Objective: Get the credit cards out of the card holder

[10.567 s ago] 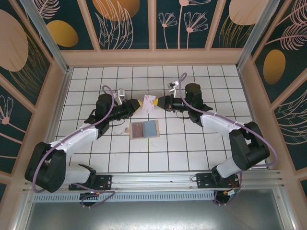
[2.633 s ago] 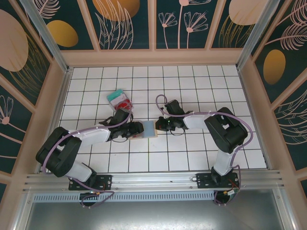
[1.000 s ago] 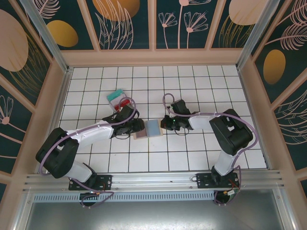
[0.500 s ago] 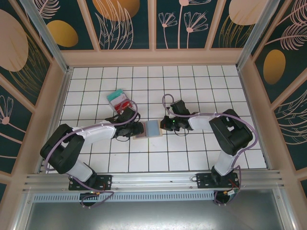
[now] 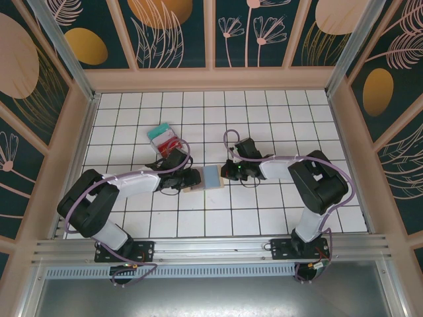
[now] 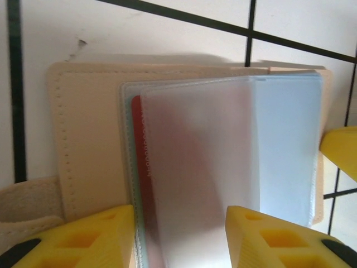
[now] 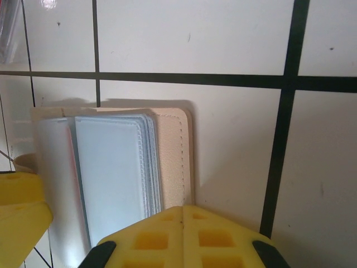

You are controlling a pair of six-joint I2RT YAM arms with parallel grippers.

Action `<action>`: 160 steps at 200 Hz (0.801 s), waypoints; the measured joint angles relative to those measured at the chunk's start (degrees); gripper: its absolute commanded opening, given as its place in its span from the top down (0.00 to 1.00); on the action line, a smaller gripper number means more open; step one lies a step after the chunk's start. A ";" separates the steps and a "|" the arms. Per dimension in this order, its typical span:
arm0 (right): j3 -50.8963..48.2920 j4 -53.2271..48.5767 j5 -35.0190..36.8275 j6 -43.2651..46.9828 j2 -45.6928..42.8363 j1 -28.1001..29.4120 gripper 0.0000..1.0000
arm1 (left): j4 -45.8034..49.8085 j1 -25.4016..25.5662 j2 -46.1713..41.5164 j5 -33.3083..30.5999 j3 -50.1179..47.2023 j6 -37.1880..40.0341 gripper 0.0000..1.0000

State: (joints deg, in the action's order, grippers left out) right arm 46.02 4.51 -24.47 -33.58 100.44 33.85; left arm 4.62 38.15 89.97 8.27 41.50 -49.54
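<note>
The tan card holder (image 5: 209, 177) lies open on the tiled table, its frosted sleeves (image 6: 195, 167) fanned over the blue-grey panel. A red card's edge (image 6: 137, 162) shows inside a sleeve. My left gripper (image 6: 179, 240) is open, its yellow fingers (image 6: 83, 234) standing on either side of the top sleeve at the holder's left half (image 5: 190, 178). My right gripper (image 7: 181, 234) is shut with nothing in it, its tip at the right edge of the holder's tan cover (image 7: 173, 151). A teal-green card (image 5: 158, 131) and a red card (image 5: 171, 142) lie together on the table, behind the left arm.
The white tiled floor (image 5: 264, 119) is walled by wooden panels (image 5: 211, 79) on three sides, with the metal rail (image 5: 211, 247) at the near edge. Both forearms lie low, converging on the holder from left and right.
The left gripper has come down over the holder's left half. The right gripper has come down to the holder's right edge, and the holder has shifted slightly to the right.
</note>
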 measured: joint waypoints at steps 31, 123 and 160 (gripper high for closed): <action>0.00 0.00 0.02 0.00 0.00 0.00 1.00 | -1.51 0.00 0.00 1.88 -0.17 0.59 0.36; -0.02 0.00 0.00 -0.04 0.00 0.02 1.00 | -4.09 0.00 -4.28 5.25 -0.15 2.62 0.07; -0.02 0.00 0.02 -0.22 0.00 0.02 1.00 | -4.20 0.00 -4.52 6.36 0.79 3.02 0.07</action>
State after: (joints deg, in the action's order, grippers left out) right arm 46.00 4.51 -24.45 -33.80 100.44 33.87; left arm 0.43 38.15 85.45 14.63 42.28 -46.52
